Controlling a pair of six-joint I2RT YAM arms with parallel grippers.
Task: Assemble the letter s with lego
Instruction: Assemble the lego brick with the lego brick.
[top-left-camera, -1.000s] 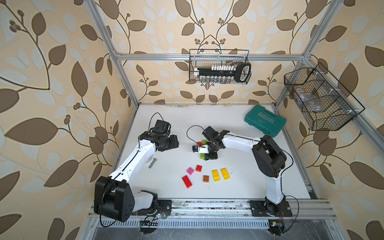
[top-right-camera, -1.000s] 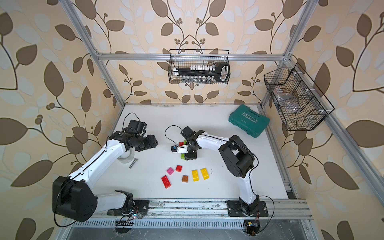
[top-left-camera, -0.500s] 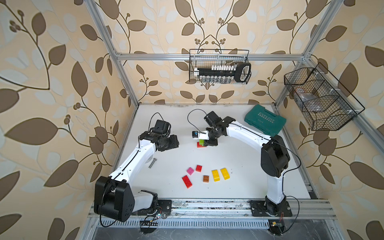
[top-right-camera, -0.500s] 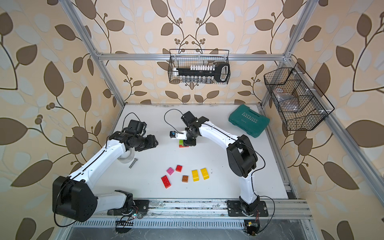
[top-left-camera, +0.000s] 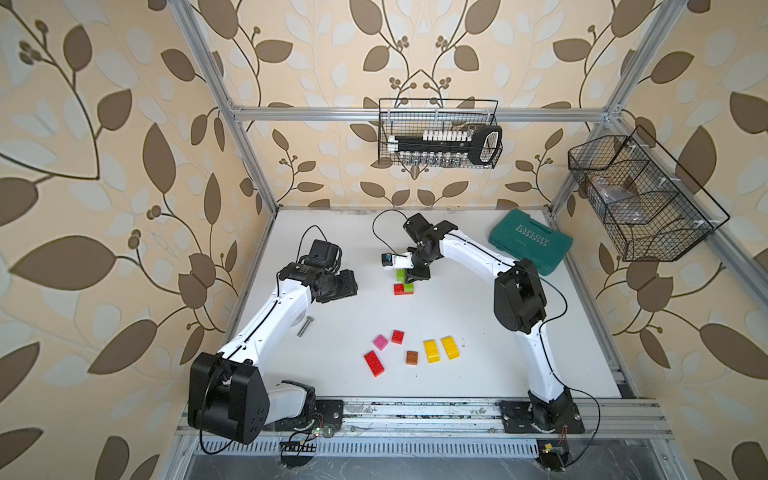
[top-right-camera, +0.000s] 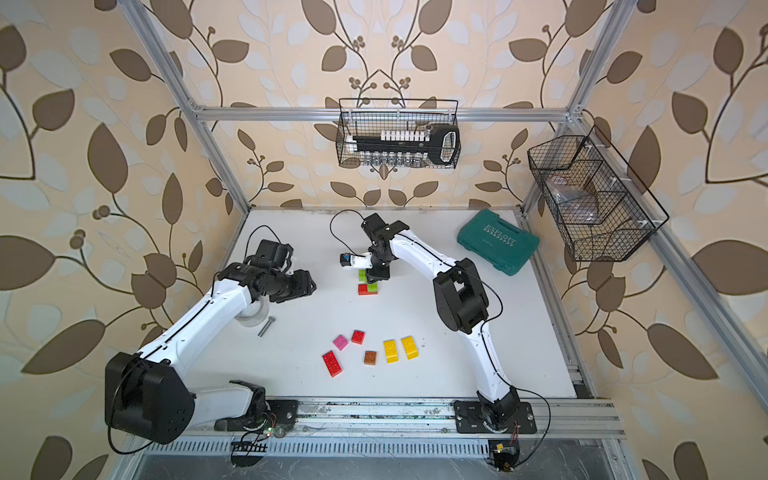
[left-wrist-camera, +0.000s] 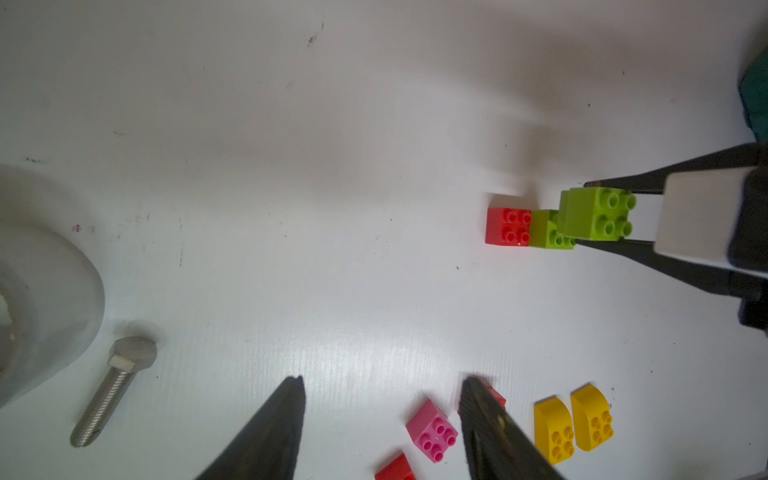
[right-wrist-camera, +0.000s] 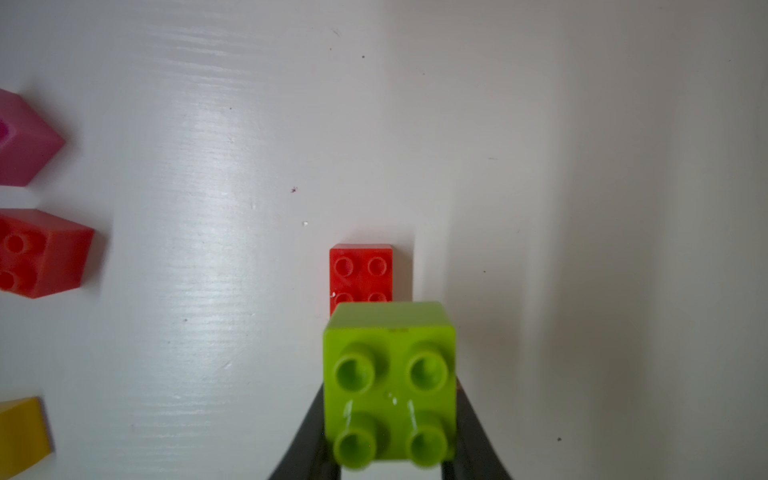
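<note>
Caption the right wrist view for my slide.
Right gripper shut on a lime green brick, a red brick on the white table just ahead.

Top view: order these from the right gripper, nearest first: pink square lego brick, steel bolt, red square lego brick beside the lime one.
1. Red square lego brick, at the right gripper.
2. Pink square lego brick, front cluster.
3. Steel bolt, by the left arm.
</note>
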